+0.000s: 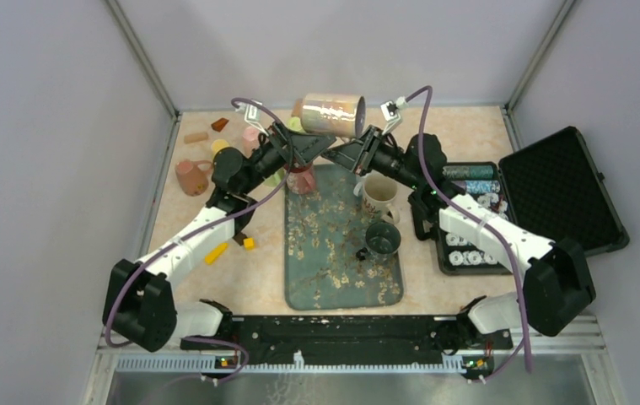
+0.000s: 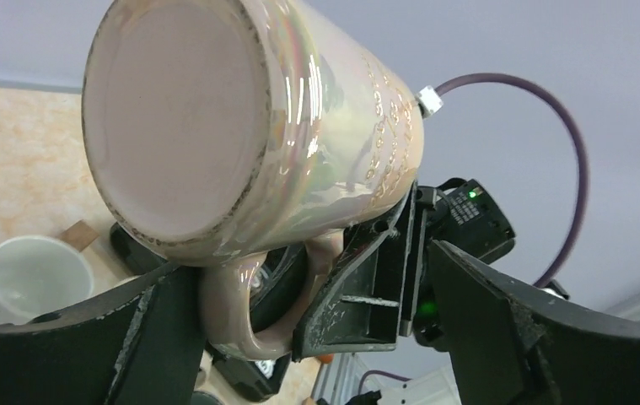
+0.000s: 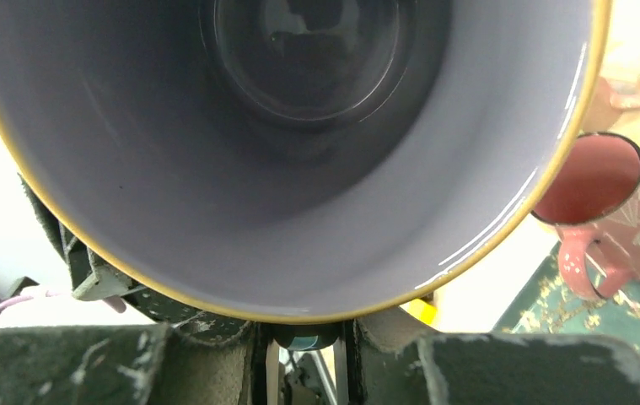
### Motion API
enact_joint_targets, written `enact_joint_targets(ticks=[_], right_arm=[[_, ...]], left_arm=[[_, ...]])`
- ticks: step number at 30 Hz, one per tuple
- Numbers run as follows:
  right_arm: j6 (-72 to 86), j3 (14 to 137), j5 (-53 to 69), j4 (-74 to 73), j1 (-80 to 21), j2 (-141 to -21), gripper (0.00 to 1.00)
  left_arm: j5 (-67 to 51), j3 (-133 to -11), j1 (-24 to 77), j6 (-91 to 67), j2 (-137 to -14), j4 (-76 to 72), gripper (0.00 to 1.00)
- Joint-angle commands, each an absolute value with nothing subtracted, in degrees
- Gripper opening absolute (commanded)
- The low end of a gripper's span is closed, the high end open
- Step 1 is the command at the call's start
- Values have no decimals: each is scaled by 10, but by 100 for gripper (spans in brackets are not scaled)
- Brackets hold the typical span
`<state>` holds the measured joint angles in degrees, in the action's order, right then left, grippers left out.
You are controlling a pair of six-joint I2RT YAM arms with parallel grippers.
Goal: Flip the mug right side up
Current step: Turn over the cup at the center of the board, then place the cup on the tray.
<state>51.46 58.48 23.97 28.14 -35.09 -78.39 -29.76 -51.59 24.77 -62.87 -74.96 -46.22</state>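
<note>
Right claw (image 1: 352,152) pinches the mug (image 1: 333,115) by its handle, holding it on its side in the air above the far end of the tray (image 1: 325,270). The left claw (image 1: 314,145) stands wide around the handle, gripping nothing, probably so the right arm alone can swing the mouth upward.

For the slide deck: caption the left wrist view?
Pearly mug on its side in midair, base to camera, right gripper clamping its handle, left gripper open.
</note>
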Motion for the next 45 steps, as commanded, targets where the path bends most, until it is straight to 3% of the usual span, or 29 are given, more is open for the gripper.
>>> enact_joint_targets(ticks=[1, 19, 33, 45], right_arm=[[459, 618, 195, 260, -347, -744, 0], [281, 747, 36, -134, -403, -773, 0], [314, 824, -209, -304, -517, -876, 0], [335, 844, -234, -333, -551, -941, 0]], left_arm=[[-258, -510, 248, -547, -690, -391, 98], [-34, -525, 248, -319, -523, 20, 98], [-13, -540, 248, -278, -494, 62, 98], [-47, -559, 247, -242, -487, 72, 99]])
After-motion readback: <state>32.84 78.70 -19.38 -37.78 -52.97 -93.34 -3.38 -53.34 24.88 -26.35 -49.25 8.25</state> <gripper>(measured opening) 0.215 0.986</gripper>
